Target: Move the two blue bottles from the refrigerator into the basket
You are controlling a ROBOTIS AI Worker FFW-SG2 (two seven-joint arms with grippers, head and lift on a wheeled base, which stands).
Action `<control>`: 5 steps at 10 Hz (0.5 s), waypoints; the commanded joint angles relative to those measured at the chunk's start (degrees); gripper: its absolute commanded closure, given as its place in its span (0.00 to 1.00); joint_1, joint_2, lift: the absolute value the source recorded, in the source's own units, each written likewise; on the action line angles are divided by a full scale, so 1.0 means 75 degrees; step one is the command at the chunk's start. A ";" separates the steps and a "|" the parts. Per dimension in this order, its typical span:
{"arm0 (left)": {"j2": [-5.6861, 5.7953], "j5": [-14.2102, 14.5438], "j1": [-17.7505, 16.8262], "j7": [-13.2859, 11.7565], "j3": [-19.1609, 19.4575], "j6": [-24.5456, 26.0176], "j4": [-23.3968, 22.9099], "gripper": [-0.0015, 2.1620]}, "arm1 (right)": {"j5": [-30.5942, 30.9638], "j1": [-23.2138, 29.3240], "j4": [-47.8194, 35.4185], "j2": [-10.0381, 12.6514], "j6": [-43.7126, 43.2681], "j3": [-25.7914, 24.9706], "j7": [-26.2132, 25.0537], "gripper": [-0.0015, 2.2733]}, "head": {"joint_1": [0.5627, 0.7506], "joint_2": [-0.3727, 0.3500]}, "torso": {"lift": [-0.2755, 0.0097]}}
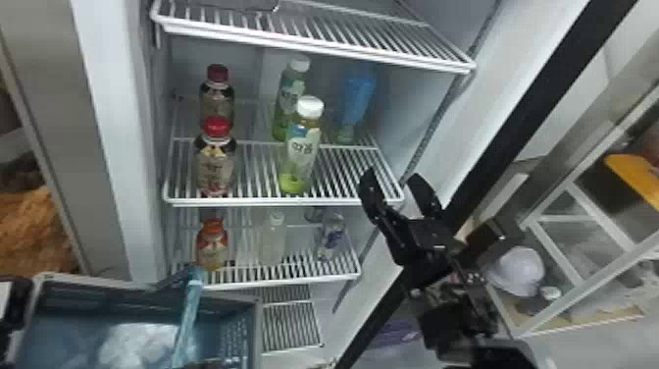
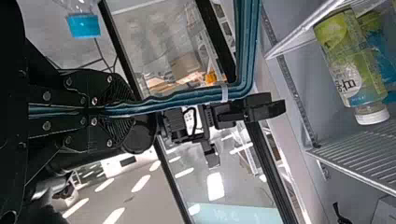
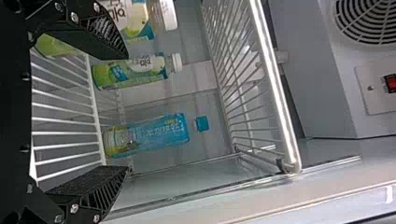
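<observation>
Blue bottle on shelf, pale lettering

Two red-capped bottles — near them, two white-capped green bottles.

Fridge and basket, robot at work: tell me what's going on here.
The left gripper holds the basket by its handle. The right gripper is in front of the shelf, jaws apart and empty. A blue bottle stands on that shelf, toward the back, not yet picked up.
</observation>
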 commanded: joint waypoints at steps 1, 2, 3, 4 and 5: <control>0.0005 -0.0011 -0.0003 0.0003 -0.0021 0.0012 0.0037 0.55 | 0.0103 -0.0406 0.0336 -0.0018 0.0000 0.0000 -0.0038 0.08 | 0.70 0.03 | 0.97; 0.0005 -0.0011 -0.0003 0.0015 -0.0044 0.0012 0.0056 0.56 | 0.0185 -0.0613 0.0524 -0.0030 0.0000 0.0012 -0.0120 0.08 | 0.70 0.03 | 0.97; 0.0005 0.0001 -0.0022 0.0015 -0.0080 0.0012 0.0075 0.56 | 0.0244 -0.0875 0.0767 -0.0041 0.0000 0.0059 -0.0178 0.08 | 0.70 0.03 | 0.97; 0.0005 0.0013 -0.0040 0.0015 -0.0115 0.0012 0.0112 0.55 | 0.0291 -0.1119 0.0955 -0.0065 0.0019 0.0153 -0.0237 0.08 | 0.70 0.03 | 0.97; 0.0017 0.0024 -0.0059 0.0027 -0.0126 0.0012 0.0131 0.55 | 0.0349 -0.1269 0.0974 -0.0076 0.0206 0.0223 -0.0331 0.08 | 0.70 0.03 | 0.97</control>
